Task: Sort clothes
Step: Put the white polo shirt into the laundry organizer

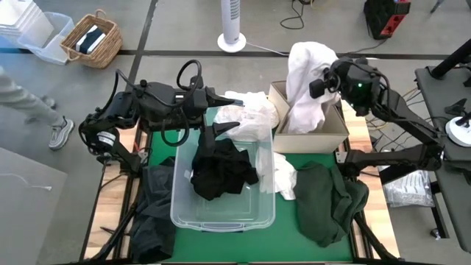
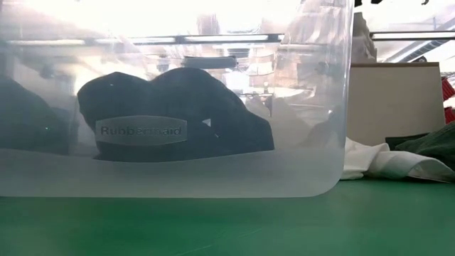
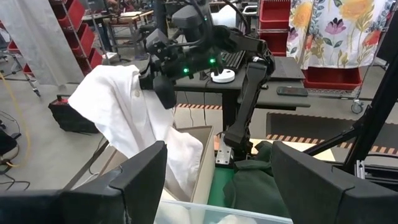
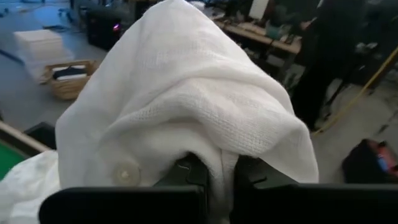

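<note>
The right gripper (image 1: 318,82) is clenched on a white shirt (image 1: 305,88), which drapes from its fingers down into the cardboard box (image 1: 335,131) beneath it. In the right wrist view the cloth (image 4: 186,106) is pinched between the fingers (image 4: 193,171) and hangs over them.

The left gripper (image 1: 221,110) is released, its fingers (image 3: 140,177) spread wide with nothing between them, above the far end of the tub (image 1: 221,213). Below and just nearer than it, a black garment (image 1: 221,173) lies in the tub. White clothes (image 1: 250,114) lie beside this gripper, a green garment (image 1: 327,199) past the tub, and a dark garment (image 1: 154,206) on the bench's (image 1: 291,235) left edge.
</note>
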